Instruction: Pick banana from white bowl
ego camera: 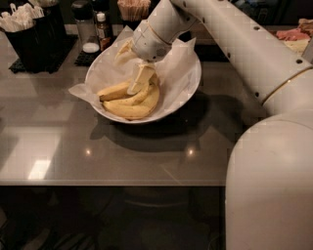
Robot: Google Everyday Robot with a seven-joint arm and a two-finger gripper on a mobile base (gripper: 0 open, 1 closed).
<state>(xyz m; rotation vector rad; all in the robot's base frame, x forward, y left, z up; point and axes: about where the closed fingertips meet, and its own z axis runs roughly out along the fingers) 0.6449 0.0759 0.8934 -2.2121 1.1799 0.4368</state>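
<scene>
The white bowl (188, 93) stands on the grey counter, lined with crinkled white paper. Yellow bananas lie close together in its front half. The uppermost one, the banana (113, 91), runs left from the middle, and two more (133, 110) curve below it. My gripper (132, 66) reaches down into the bowl from the upper right and is open. One finger (140, 79) points down and touches the bananas at their right end. The other finger (124, 49) stays up near the bowl's back rim. The bananas' stem end is partly hidden by the finger.
A black holder of white utensils (27, 29) stands at the back left. A salt shaker (86, 30), a small sauce bottle (101, 27) and a toothpick cup (133, 10) stand behind the bowl. The counter's front edge (112, 183) runs below. My large white arm fills the right side.
</scene>
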